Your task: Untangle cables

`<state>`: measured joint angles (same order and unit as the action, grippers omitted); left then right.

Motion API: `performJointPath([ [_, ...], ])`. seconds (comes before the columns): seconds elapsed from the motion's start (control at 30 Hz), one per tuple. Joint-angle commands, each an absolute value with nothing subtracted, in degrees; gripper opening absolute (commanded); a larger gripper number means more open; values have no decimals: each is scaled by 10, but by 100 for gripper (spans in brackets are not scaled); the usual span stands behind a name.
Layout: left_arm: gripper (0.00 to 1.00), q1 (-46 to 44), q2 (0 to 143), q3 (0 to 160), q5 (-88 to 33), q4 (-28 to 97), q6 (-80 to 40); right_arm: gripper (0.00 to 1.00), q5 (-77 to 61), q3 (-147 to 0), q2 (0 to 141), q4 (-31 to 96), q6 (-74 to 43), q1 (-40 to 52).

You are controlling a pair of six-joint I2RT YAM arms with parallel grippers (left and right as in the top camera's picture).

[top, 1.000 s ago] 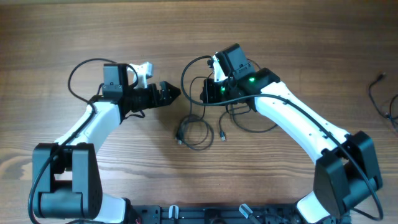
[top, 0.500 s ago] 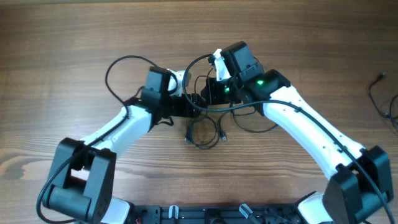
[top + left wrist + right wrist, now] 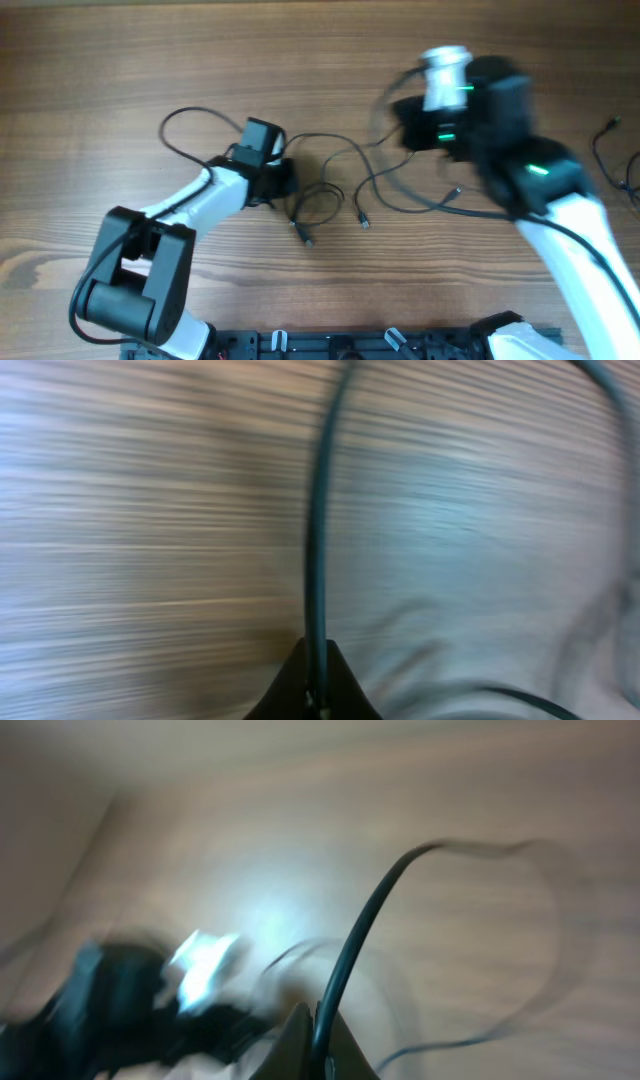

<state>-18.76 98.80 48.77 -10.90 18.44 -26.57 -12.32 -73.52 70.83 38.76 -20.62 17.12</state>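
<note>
Left gripper (image 3: 314, 682) is pinched shut on the cables (image 3: 322, 203), one strand running up from its tips. Right gripper (image 3: 318, 1045) also clamps a strand, view blurred. Cables lie mid-table (image 3: 120, 60) between the arms in loose loops, three plug ends free.

Robotics lab bench, wood-grain table (image 3: 80, 60), mounted robot arms (image 3: 190, 200)

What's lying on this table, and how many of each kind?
white-and-black robot arms: 2
tangle of thin black cables: 1
stray black cord at the right table edge: 1
total: 4
</note>
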Motion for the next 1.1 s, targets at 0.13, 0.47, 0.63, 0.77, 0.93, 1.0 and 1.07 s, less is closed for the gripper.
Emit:
performJointPath([
  [0.13,4,-65,994,485,-38,237,-307,4,-48,-737,584,414,-222,-39],
  [0.47,4,-40,994,485,-51,245,-307,4,-104,-737,566,414,-150,-97],
  [0.63,4,-50,994,485,-51,245,-307,4,-142,-737,614,410,-133,-97],
  [0.77,5,-58,994,485,-51,245,-307,4,-204,-737,685,446,-134,-96],
  [0.93,5,-63,994,485,-51,245,-307,4,-213,-734,766,545,-135,-83],
  [1.0,5,-63,994,485,-51,244,-307,4,-210,-731,802,570,-135,-72],
  [1.07,5,-63,994,485,-51,242,-307,5,-204,-724,831,577,-135,-61],
])
